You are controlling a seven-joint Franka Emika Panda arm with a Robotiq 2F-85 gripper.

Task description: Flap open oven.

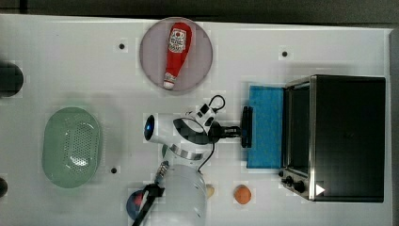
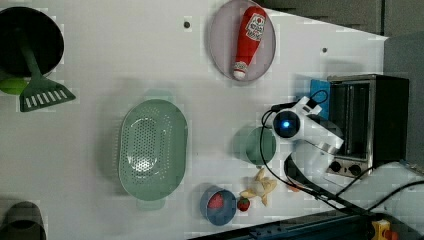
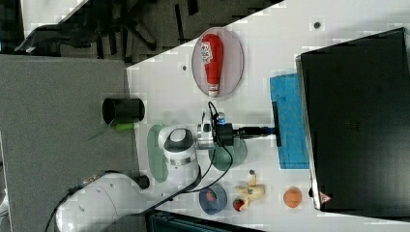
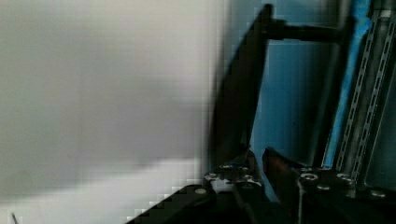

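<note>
The oven (image 1: pixel 348 136) is a black box with silver trim at the top view's right, with knobs (image 1: pixel 294 182) at its front corner. Its blue glass door (image 1: pixel 266 125) lies folded down flat toward the arm. The dark bar handle (image 1: pixel 246 127) runs along the door's free edge. My gripper (image 1: pixel 240 130) reaches in slanting down from the top view's left and is shut on this handle. In the wrist view the handle (image 4: pixel 238 93) passes between my fingertips (image 4: pixel 229 172), with the blue door (image 4: pixel 289 93) behind it. The right view shows the gripper (image 3: pixel 268 129) on the handle (image 3: pixel 276 123) too.
A ketchup bottle (image 1: pixel 176 54) lies on a round plate (image 1: pixel 200 70) behind the arm. A green colander (image 1: pixel 70 146) sits at the top view's left. An orange ball (image 1: pixel 243 194), a banana (image 2: pixel 260 189), a blue bowl (image 2: pixel 218 205) and a green cup (image 2: pixel 255 145) are near the arm's base.
</note>
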